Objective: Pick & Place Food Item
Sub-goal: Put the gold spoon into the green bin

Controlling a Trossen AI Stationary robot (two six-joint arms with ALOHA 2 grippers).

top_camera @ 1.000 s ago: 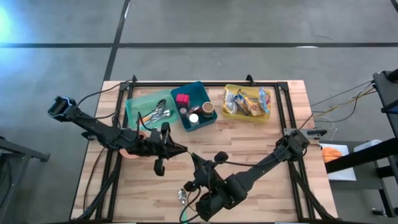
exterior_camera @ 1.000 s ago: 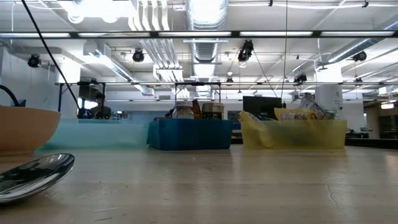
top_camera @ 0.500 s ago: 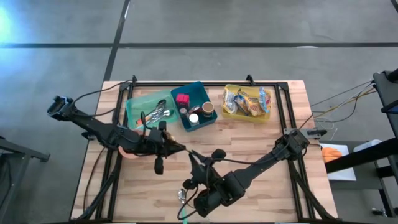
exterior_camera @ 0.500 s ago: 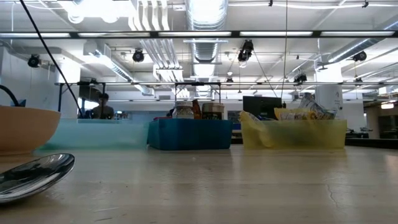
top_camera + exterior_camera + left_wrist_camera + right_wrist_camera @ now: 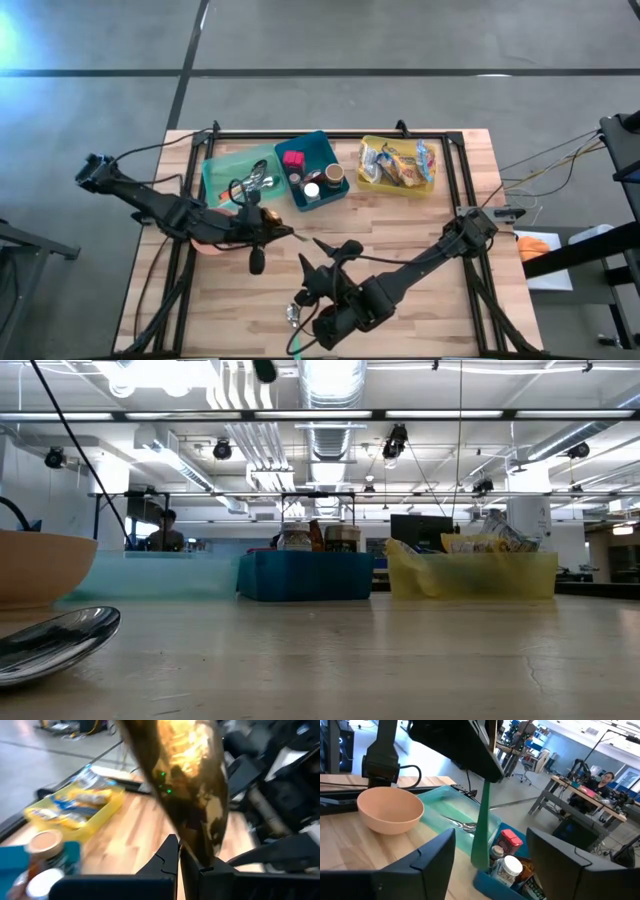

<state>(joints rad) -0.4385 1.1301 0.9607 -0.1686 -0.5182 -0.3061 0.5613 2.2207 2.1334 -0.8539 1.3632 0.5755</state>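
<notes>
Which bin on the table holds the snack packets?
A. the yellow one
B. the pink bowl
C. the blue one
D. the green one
A: the yellow bin at the table's far right holds the wrapped snack packets; the blue bin holds jars.

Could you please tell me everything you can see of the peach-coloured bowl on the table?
The bowl is a plain round one, peach-coloured, matte like plastic, upright and empty. It stands on the bare wooden table on the left side, just in front of the green tray that holds cutlery. From above the left arm covers most of it. Nothing visibly touches it besides the table.
</notes>
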